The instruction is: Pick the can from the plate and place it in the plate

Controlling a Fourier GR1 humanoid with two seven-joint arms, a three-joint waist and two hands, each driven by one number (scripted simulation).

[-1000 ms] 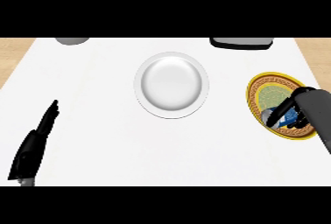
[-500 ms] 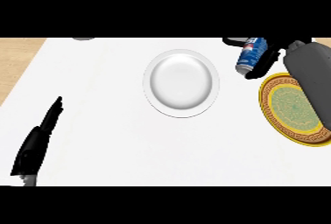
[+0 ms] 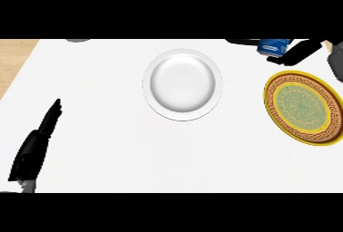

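White counter: two plates, one can in right robot hand

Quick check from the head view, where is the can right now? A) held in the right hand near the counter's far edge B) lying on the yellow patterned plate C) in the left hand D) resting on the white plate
A: the blue can sits in the curled right hand, beyond the yellow patterned plate and clear of the white plate.
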